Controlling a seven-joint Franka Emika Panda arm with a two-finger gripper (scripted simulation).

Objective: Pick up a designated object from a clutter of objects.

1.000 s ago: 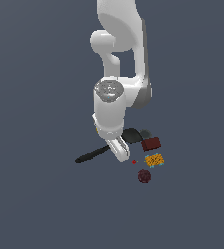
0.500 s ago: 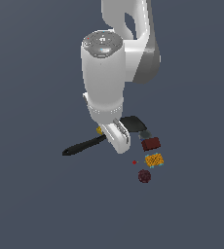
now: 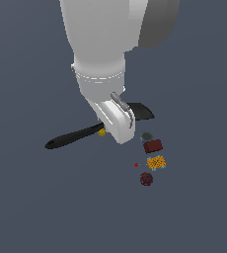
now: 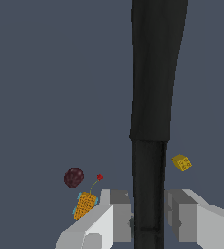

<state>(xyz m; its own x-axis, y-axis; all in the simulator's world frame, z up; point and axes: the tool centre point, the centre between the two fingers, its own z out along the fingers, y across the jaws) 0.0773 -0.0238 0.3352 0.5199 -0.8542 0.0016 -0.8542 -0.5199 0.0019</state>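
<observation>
Between the fingers (image 4: 148, 216), in the wrist view, sits the handle of the black spatula (image 4: 153, 97), with one finger on each side and pretty much hugging it, and they're actually pressing on it. In the exterior view the spatula (image 3: 73, 137) is held up off the desk (image 3: 36, 207), handle toward that view's left, yellow cube (image 3: 102, 132) just beside it. The dark red block (image 3: 153, 146), orange waffle block (image 3: 156, 162), maroon ball (image 3: 146, 179) and tiny red dot (image 3: 136, 164) sit clustered nearby.
</observation>
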